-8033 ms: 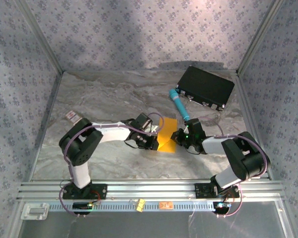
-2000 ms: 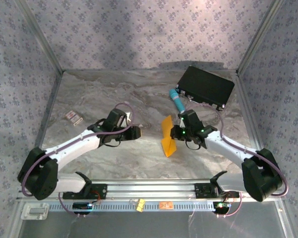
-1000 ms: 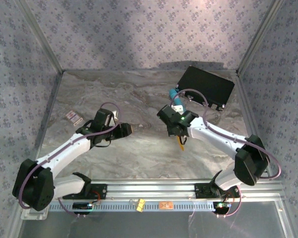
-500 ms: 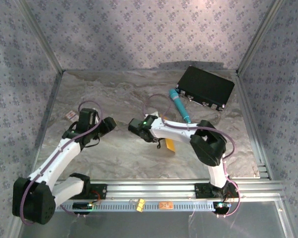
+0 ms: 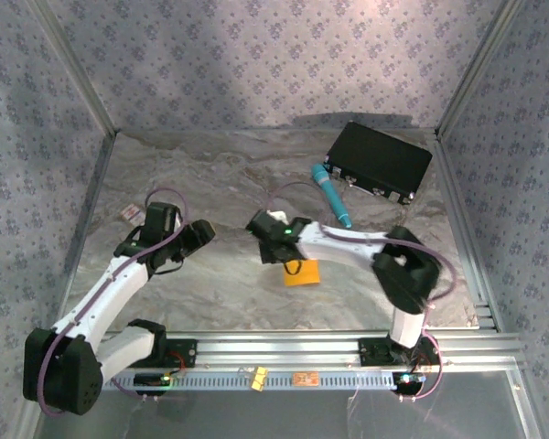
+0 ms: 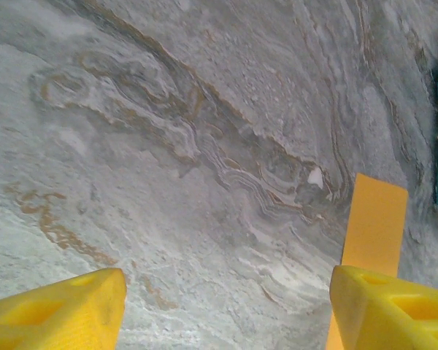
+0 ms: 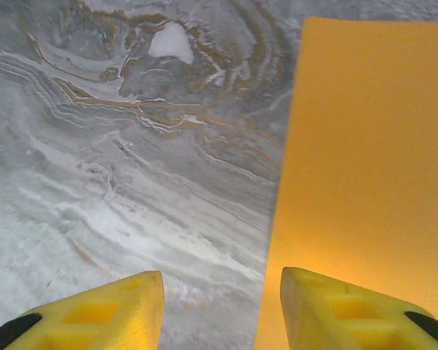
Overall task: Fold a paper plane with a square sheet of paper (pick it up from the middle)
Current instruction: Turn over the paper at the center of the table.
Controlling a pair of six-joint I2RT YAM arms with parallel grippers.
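Top external view: the square sheet of paper [image 5: 302, 272] lies flat on the tabletop [image 5: 210, 297], just beside the right gripper [image 7: 219, 306], whose fingers are spread and empty. The left gripper [image 6: 226, 306] is spread too, well apart from it. No pointed dart yet, so most folding looks undone. 0.5 s earlier the sheet hung edge-on at the right gripper — now it is released.

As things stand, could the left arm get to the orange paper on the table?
Probably not cleanly. The orange paper lies flat with bare table ahead of the left fingers, but the right fingers hang open over its edge on that side.
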